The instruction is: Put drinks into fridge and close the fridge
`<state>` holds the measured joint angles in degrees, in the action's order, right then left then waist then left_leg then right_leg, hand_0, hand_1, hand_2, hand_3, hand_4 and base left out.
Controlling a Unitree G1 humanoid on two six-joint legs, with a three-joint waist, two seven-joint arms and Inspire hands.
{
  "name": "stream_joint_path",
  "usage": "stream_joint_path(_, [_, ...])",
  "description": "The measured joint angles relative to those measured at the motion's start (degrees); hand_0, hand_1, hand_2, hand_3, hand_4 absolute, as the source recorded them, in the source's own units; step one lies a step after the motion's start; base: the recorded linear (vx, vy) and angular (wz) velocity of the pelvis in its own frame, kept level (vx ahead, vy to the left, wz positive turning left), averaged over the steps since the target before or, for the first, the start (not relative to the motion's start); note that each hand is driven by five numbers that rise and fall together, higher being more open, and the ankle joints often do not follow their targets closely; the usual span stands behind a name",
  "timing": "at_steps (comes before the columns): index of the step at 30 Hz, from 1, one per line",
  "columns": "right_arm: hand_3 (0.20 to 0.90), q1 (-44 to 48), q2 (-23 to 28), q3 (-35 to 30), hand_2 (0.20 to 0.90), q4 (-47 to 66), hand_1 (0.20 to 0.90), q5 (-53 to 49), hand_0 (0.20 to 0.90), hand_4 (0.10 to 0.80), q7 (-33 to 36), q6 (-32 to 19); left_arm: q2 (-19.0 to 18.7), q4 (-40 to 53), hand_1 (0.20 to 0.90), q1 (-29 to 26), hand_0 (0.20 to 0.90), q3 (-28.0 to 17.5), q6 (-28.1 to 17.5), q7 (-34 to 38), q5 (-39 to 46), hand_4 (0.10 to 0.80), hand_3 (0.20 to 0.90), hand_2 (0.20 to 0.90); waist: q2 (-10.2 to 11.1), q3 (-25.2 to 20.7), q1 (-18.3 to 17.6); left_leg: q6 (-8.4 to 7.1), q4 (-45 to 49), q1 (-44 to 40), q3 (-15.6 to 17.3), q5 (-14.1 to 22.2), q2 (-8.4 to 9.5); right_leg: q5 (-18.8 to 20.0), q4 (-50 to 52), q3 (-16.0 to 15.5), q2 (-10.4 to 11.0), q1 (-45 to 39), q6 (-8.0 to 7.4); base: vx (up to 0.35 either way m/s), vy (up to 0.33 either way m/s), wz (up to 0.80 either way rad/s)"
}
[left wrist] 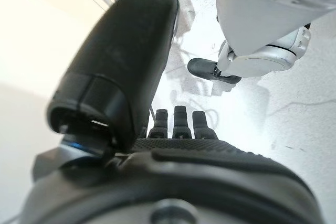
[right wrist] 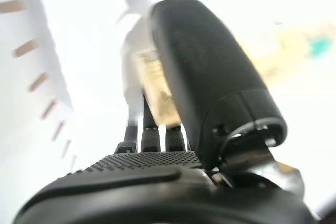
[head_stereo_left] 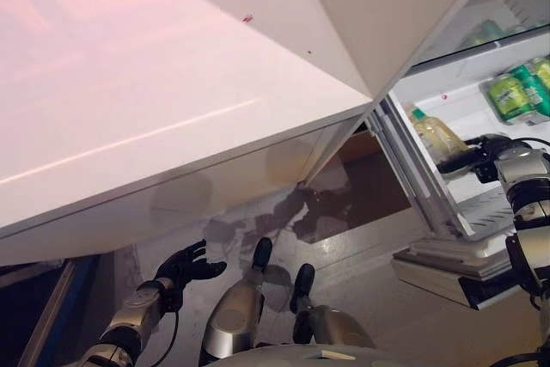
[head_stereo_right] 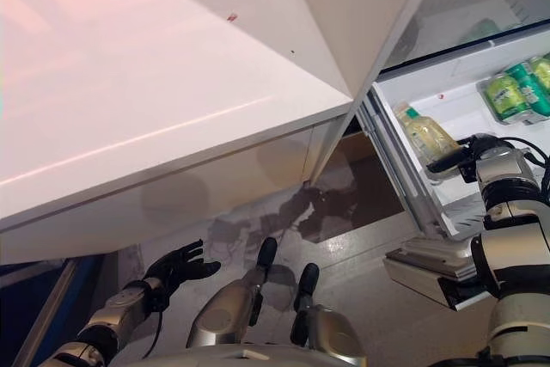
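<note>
Bottle lies in the fridge drawer, right hand open at its lower end. Green cans sit further in, past the hand. Left hand hangs low over the floor, fingers relaxed, empty. Fridge drawer open.
</note>
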<state>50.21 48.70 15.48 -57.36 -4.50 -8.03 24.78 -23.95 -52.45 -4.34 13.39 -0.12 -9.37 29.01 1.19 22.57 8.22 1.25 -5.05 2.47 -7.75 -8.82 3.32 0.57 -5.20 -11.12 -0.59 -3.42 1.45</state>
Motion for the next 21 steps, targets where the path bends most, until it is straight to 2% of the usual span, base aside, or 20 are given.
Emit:
stream_joint_path(5, [0.900,-2.84,3.34,-4.76,0.900,11.29,0.900,-3.86,0.900,0.800,-0.01,-0.11,2.05,-0.02,0.900,2.43,0.900,-2.29,0.01,0.48,-2.01,0.800,0.900,0.900,-0.10,-1.56,-1.25,0.47,-0.01,-1.83,2.23,0.86,-0.21,0.08,0.00,2.38,0.01,-1.06,-0.09,0.035,0.060,-0.24])
stream_joint_path(10, [0.900,-5.63,7.74,-11.03,0.900,17.27,0.900,-8.12,0.900,0.800,0.58,-0.55,3.59,-0.53,0.900,4.85,0.900,-3.11,0.03,1.06,-2.80,0.800,0.900,0.900,0.25,-4.87,-3.23,0.74,-0.01,-4.16,3.79,1.79,-0.34,0.09,0.00,4.22,0.05,-2.72,-0.12,0.045,0.049,-0.16])
stream_joint_path(13, [0.900,-9.29,8.42,-15.40,0.900,20.18,0.900,-11.49,0.900,0.800,1.71,-1.06,4.07,-2.58,0.900,5.28,0.900,-3.21,-0.15,1.03,-3.90,0.800,0.900,0.900,0.72,-7.75,-4.47,0.77,-0.04,-4.66,4.82,2.25,-0.43,0.06,-0.01,4.81,0.02,-2.98,-0.15,0.047,0.016,-0.17])
stream_joint_path(16, [0.900,-12.94,8.45,-18.35,0.900,23.52,0.900,-16.82,0.900,0.800,5.29,-2.45,4.61,-5.07,0.900,6.13,0.900,-3.32,-0.44,0.91,-4.45,0.800,0.900,0.900,1.29,-10.33,-6.26,0.85,-0.09,-5.12,5.52,2.48,-0.46,0.03,-0.01,5.92,0.05,-3.11,-0.19,0.044,0.007,-0.18])
stream_joint_path(21, [0.900,-21.05,6.71,-25.56,0.900,28.54,0.900,-23.26,0.900,0.800,15.92,-10.53,6.33,-7.47,0.900,8.03,0.900,-4.33,-1.38,0.75,-6.27,0.800,0.900,0.900,1.32,-13.20,-8.58,0.60,-0.32,-6.33,6.45,3.22,-0.60,-0.24,-0.03,7.05,0.06,-3.91,-0.49,0.032,-0.002,-0.10])
